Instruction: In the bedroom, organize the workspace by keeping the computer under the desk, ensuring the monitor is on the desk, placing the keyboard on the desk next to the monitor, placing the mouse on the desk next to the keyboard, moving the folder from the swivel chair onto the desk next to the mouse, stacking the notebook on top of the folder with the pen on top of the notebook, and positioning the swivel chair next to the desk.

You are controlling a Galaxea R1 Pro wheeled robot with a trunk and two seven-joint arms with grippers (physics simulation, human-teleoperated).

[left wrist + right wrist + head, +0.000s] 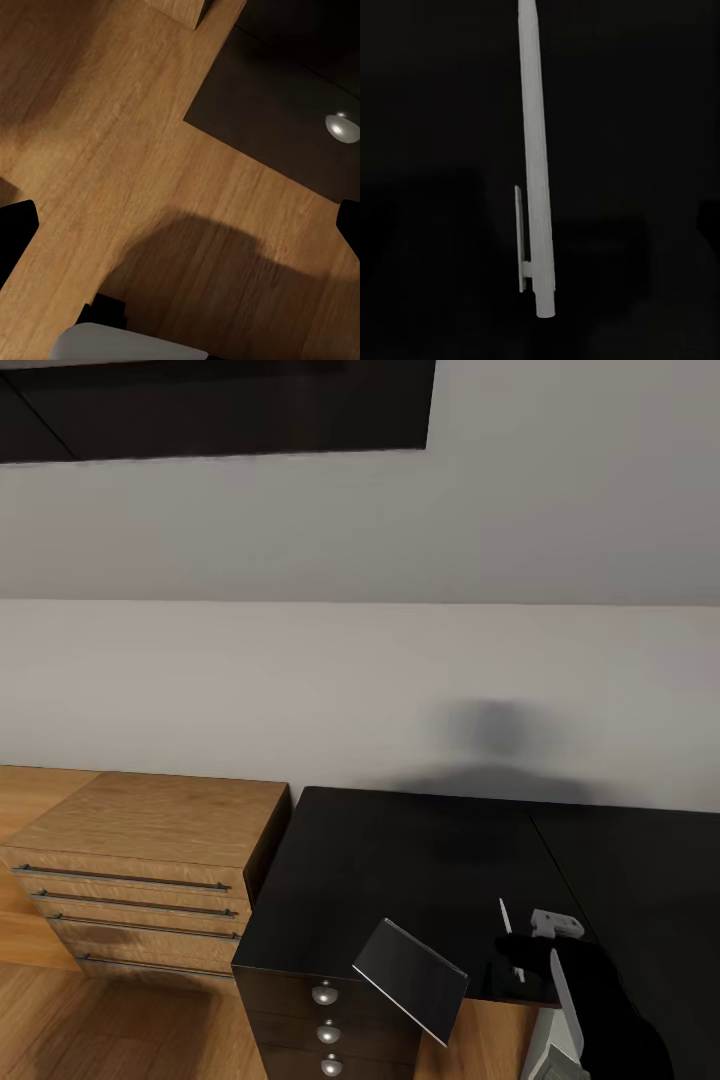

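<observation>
Right gripper [522,957] lower right of head view, black fingers open over white pen [507,922], which lies on black desk [420,860]. Dark flat panel [412,978] tilted at desk's near edge. Wooden drawer chest [150,860] lower left, beside desk. Left gripper [180,225] spread wide over wood floor [112,150].

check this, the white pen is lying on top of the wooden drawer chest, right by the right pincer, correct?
Not quite. The pen lies on the black desk, not on the wooden drawer chest. The head view shows it beside the right pincer; the right wrist view shows it against that black top.
</observation>
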